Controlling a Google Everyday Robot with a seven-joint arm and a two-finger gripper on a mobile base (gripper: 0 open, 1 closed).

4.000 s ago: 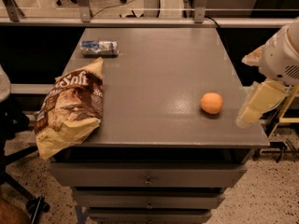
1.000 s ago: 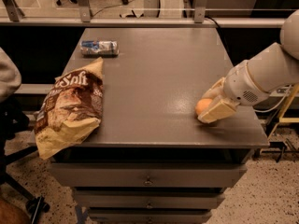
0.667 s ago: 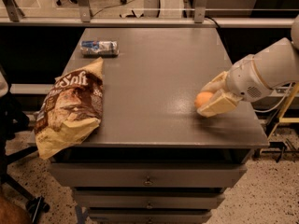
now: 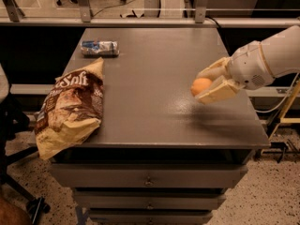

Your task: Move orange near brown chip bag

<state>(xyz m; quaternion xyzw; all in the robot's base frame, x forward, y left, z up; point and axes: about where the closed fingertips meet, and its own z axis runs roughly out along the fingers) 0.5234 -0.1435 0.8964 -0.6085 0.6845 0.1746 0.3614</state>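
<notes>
Orange: right side is being hidden by the gripper clasping it above the table's right side.
Arm: is being cut off by the right edge.
Can: print is being rendered too small to read.

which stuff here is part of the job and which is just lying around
Job: orange; chip bag; gripper, over the right side of the table, jaws shut on the orange.

Lying about: can, back left of the table.
</notes>
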